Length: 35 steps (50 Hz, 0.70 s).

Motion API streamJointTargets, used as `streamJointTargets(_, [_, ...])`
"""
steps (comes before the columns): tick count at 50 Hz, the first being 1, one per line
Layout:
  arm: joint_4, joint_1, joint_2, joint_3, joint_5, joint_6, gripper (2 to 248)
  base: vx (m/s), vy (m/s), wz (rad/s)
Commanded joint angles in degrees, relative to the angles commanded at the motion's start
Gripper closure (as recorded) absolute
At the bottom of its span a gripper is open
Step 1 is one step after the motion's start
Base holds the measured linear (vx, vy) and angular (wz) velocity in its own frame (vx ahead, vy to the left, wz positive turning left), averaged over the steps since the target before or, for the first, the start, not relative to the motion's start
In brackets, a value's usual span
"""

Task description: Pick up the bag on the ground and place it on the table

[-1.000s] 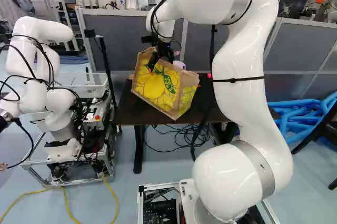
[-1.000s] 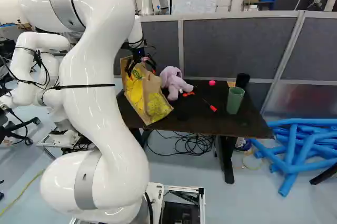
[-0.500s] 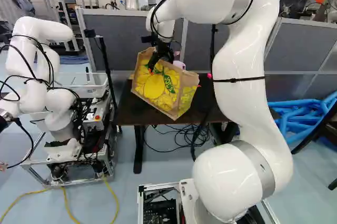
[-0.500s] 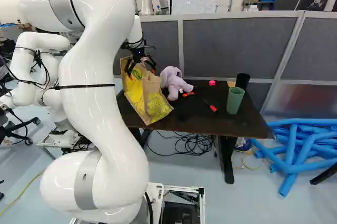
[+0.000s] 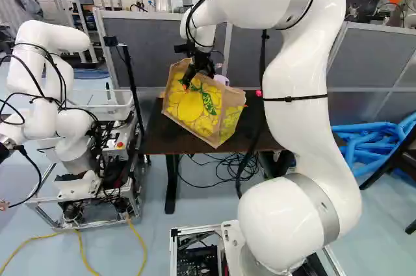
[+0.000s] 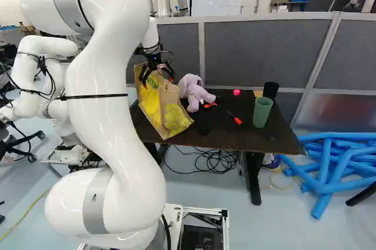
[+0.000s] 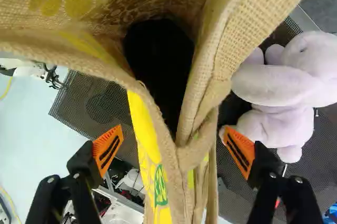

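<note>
Fingers [image 7: 108, 150] released: 2 orange pads spread wide, visible gap each side of the bag [image 5: 201, 110], so no grip. Gripper [image 7: 174, 150] sits over the bag's folded rim, 1 finger per side. Reads as clearance around the rim, ready to back off.

Bag itself: mouth up, leaning a bit, at about 9 o'clock on the table [image 6: 223, 135] in the right base view, close to the near edge. Looks like the table carries it and the fingers don't. Placement looks basically done, my guess. Next: lift straight out along the rim, no sideways drift. Risk: a finger snags the rim and tips the bag, or the finger on the plush toy [image 7: 300, 84] side drags that too. Can't tell if that finger touches the toy.

From the bag, right base view: toy at 2 o'clock, just beside it; screwdriver [image 6: 237, 120] between 3 and 4; green cup [image 6: 262, 112] at 3, well apart. Blue tubes [image 6: 323, 165] on the floor at 4. Another robot [image 5: 49, 87] at 9 o'clock from the bag, left base view.

Print: green lettering [image 5: 209, 100] over the bag's yellow fruit picture, not reading it off. Whiteboard [image 6: 217, 3] marks too small.
</note>
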Motion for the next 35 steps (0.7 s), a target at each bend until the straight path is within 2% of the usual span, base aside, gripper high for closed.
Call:
streamJointTargets(22, [0.0,0.0,0.3,0.4,0.0,0.0,3,0.000,0.000,0.000])
streamJointTargets(35, [0.0,0.0,1.9,0.7,0.0,0.0,3,0.000,0.000,0.000])
